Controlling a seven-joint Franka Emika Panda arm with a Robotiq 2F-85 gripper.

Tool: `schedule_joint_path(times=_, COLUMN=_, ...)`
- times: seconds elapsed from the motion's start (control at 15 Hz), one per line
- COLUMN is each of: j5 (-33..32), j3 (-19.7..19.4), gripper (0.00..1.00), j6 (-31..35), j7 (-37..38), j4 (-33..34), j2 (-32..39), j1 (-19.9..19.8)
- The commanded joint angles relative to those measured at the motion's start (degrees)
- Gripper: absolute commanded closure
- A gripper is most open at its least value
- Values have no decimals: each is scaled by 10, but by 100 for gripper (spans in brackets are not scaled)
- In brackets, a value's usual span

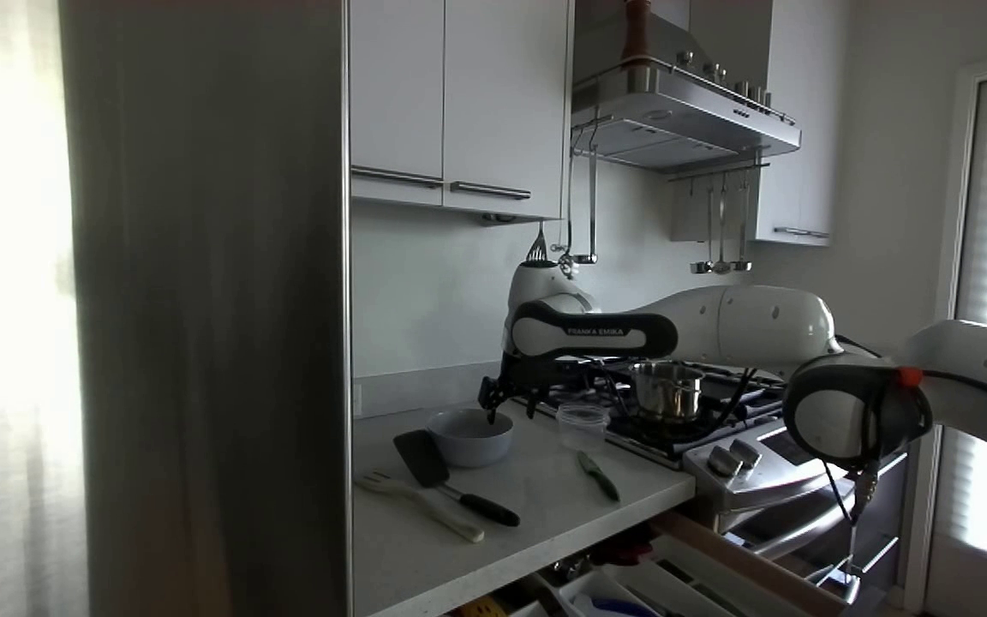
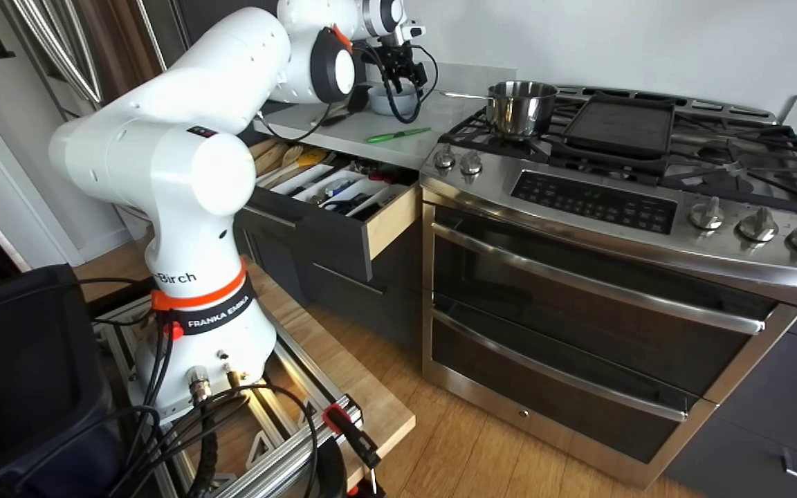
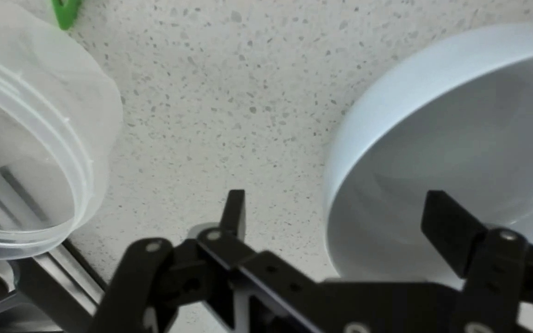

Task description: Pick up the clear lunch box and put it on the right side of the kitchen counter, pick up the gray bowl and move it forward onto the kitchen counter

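The gray bowl [image 1: 469, 446] stands upright on the pale kitchen counter [image 1: 536, 514]. It also shows in an exterior view [image 2: 391, 101] and at the right of the wrist view [image 3: 451, 152]. My gripper [image 3: 336, 199] is open and empty, its fingers straddling the bowl's near-side wall: one finger is over the bowl's inside, the other is outside over the counter. In an exterior view the gripper [image 1: 512, 410] is at the bowl's rim; contact cannot be told. The clear lunch box [image 1: 582, 426] sits on the counter beside the stove and at the wrist view's left [image 3: 86, 111].
A black spatula [image 1: 425, 458] and a wooden fork [image 1: 425, 501] lie beside the bowl. A green-handled tool [image 2: 398, 135] lies near the counter edge. The gas stove [image 2: 717, 166] holds a steel pot [image 2: 521, 111]. A drawer [image 2: 343, 235] stands open below the counter.
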Motion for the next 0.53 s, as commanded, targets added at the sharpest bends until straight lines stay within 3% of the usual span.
schedule_joint_path(times=0.0, j5=8, j3=-2, gripper=28, j6=12, j7=17, j4=11, j2=20, j1=0)
schedule_joint_path(times=0.13, j5=14, j3=4, gripper=39, j6=3, j7=13, j4=9, j2=20, j1=-1)
schedule_joint_path(times=0.47, j5=24, j3=11, gripper=78, j6=-9, j7=3, j4=4, j2=13, j1=-2)
